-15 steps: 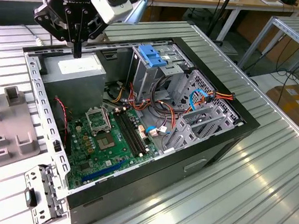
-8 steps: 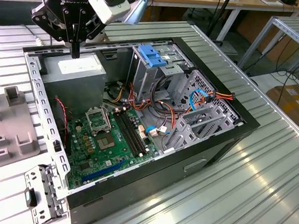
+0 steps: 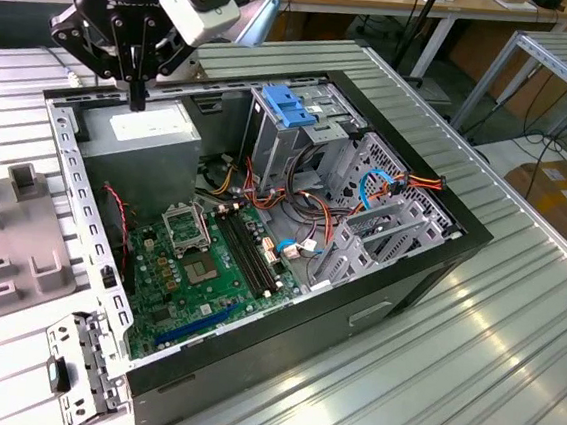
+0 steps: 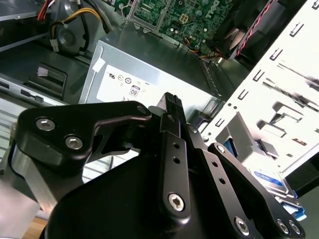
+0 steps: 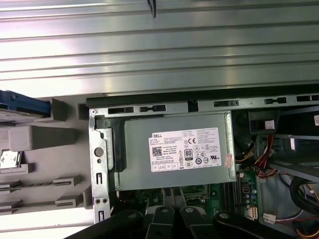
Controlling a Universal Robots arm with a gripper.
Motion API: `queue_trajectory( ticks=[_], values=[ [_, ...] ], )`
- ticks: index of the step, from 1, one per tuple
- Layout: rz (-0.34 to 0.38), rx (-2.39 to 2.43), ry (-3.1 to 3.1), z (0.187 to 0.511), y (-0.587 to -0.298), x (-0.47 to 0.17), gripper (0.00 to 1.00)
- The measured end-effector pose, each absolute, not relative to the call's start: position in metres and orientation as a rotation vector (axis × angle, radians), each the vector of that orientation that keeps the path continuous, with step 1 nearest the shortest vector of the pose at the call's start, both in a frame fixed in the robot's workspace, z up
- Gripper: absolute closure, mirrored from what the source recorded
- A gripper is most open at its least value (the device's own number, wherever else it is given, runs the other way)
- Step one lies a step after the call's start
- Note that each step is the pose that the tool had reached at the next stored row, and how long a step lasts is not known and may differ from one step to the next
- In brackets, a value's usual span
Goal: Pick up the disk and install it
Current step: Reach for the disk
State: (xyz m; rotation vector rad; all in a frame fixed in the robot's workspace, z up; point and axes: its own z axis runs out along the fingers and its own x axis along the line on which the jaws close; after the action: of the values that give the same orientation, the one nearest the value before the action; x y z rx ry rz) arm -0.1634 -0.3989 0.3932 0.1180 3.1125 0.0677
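Disk (image 4: 274, 180), a flat grey drive with a white and blue label and blue side rails, lies on a grey holder (image 4: 239, 139) just outside the computer case; in the first wrist view its blue edge (image 5: 22, 107) shows at the holder (image 5: 40, 137), beside the case wall and well apart from the hand. The hand (image 3: 135, 103) sits in the upper left of the exterior view, black, pointing straight down over the grey power supply (image 3: 144, 149); its two fingers are pressed together with nothing between them; whether the tips touch the power supply cannot be told. In the second wrist view the hand (image 4: 172, 99) has its closed tips in front of the power supply's white sticker (image 4: 127, 87).

The open computer case (image 3: 397, 284) lies on its side on a ribbed metal counter (image 3: 426, 397), filling the middle of the exterior view; the power supply occupies its upper left corner; a green motherboard (image 3: 208, 266) lies at lower centre; a light-blue bracket (image 3: 289, 108) tops the metal drive cage at upper centre; red, orange and blue cables (image 3: 366, 185) loop to the exterior view's right of that cage. The grey holder (image 3: 30, 238) stands on the counter at the exterior view's left edge, beside the case. In the first wrist view the power supply (image 5: 174, 149) lies tight against the case's rim, the ribbed counter (image 5: 159, 50) beyond it.
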Motion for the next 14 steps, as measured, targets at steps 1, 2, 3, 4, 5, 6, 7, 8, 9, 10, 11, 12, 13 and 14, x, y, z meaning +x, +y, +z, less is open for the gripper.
queue_trajectory(
  ticks=[1, 2, 3, 4, 5, 6, 7, 8, 9, 10, 11, 12, 13, 14],
  values=[
    [0.068, 0.118, 3.113, 0.3933, -0.3989, -0.1639, 0.89],
    [0.068, 0.118, 3.113, 0.3932, -0.3989, -0.1643, 0.89],
    [0.068, 0.118, 3.113, 0.3932, -0.3989, -0.1647, 0.89],
    [0.068, 0.118, 3.112, 0.3932, -0.3989, -0.1652, 0.89],
    [0.068, 0.118, 3.112, 0.3932, -0.3989, -0.1656, 0.89],
    [0.068, 0.118, 3.112, 0.3932, -0.3989, -0.1661, 0.89],
    [0.068, 0.118, 3.112, 0.3932, -0.3989, -0.1673, 0.89],
    [0.068, 0.118, 3.112, 0.3932, -0.3989, -0.1678, 0.89],
    [0.068, 0.118, 3.113, 0.3932, -0.3989, -0.1684, 0.89],
    [0.068, 0.118, 3.113, 0.3932, -0.3989, -0.1693, 0.89],
    [0.068, 0.118, 3.112, 0.3932, -0.3989, -0.1699, 0.89],
    [0.068, 0.118, 3.113, 0.3932, -0.3989, -0.1705, 0.89],
    [0.068, 0.118, 3.112, 0.3932, -0.3989, -0.1712, 0.89],
    [0.068, 0.118, 3.112, 0.3932, -0.3990, -0.1718, 0.89]
  ],
)
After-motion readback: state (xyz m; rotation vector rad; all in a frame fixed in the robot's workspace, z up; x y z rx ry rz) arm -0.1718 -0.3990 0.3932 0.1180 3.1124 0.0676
